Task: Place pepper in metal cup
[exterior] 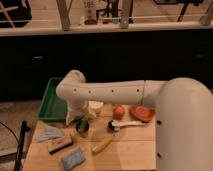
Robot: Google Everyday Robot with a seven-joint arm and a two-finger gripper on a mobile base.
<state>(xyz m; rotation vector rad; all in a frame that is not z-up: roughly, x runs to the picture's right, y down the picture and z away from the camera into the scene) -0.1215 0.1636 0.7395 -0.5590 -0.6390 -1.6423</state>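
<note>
My gripper points down at the end of the white arm, over the left middle of the wooden table. A green pepper shows right under the gripper. It sits at the rim of a small dark metal cup. I cannot tell whether the pepper rests in the cup or hangs just above it. The arm hides the top of the pepper.
A green tray lies at the back left. A white cup, an orange fruit and a red dish stand behind the cup. A white-handled tool, banana, blue sponge, brush and grey cloth lie in front.
</note>
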